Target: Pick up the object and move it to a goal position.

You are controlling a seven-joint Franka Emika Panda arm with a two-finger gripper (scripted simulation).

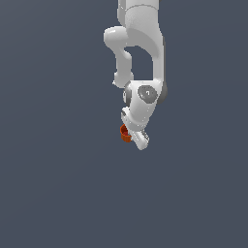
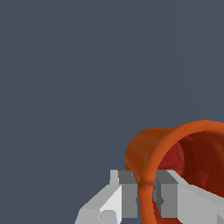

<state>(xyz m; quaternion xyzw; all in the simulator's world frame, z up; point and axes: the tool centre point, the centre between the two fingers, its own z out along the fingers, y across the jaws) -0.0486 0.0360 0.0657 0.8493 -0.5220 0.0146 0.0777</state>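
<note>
The object [image 1: 125, 133] is a small orange-red cup, seen in the exterior view just at the exterior view's left of the white hand's tip. My gripper [image 1: 134, 137] hangs from the white arm and is shut on the cup's wall. In the wrist view the object [image 2: 146, 151] lies tilted with its open mouth turned toward the camera. Its rim passes between the two grey-white fingers [image 2: 124, 192], one outside the cup and one inside; my gripper [image 2: 146, 192] pinches that rim. The goal position carries no visible mark.
A plain dark grey-blue surface [image 1: 58, 184] fills the background in both views. The white arm [image 1: 143, 43] reaches down from the top of the exterior view. No other objects show.
</note>
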